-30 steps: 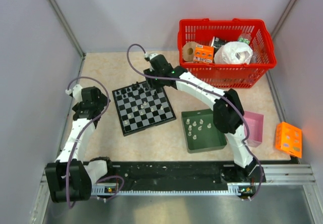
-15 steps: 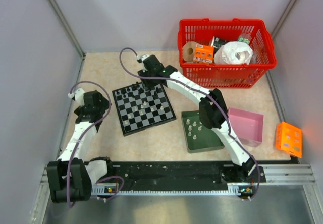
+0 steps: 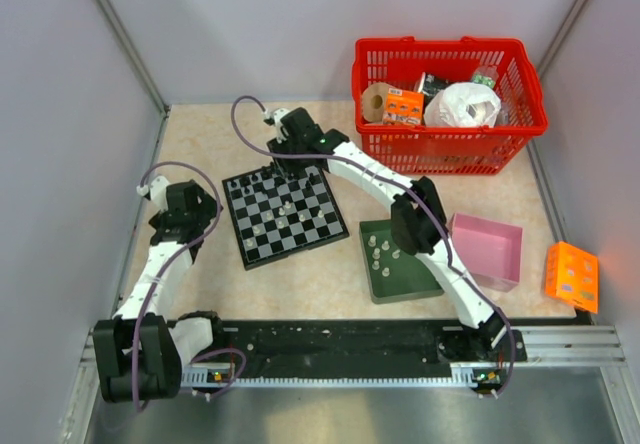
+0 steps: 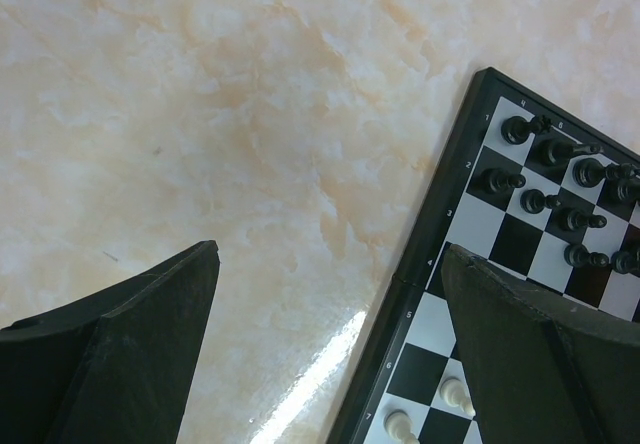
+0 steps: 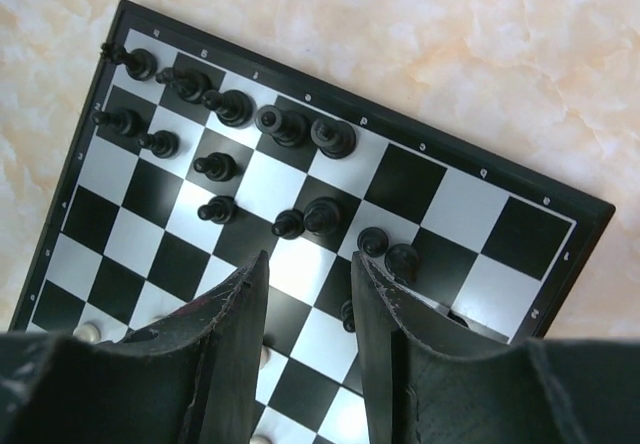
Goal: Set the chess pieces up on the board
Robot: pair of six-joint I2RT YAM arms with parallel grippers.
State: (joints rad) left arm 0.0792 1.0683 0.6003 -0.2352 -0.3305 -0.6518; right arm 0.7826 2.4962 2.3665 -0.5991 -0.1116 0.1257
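The checkered board [image 3: 285, 214] lies left of centre. Black chess pieces [image 5: 230, 106] crowd its far rows, and a few whitish ones [image 4: 456, 394] stand nearer. More whitish pieces [image 3: 385, 249] sit in the green tray. My right gripper [image 5: 310, 259] hovers above the board's far rows; its jaws are part-way apart with only bare squares between the fingers [image 5: 238, 309]. In the top view the right gripper [image 3: 283, 160] is over the board's far edge. My left gripper [image 4: 328, 252] hangs wide open over the table, beside the board's [image 4: 440, 224] left border, holding nothing.
A dark green tray [image 3: 425, 279] sits right of the board, with a pink box [image 3: 487, 249] beyond it. A red basket [image 3: 447, 149] of packets stands at the back right. An orange box [image 3: 572, 276] lies at the far right edge. Grey walls enclose the table.
The right arm has swung left along the board's far edge, and its jaws have narrowed. The left arm has barely shifted.
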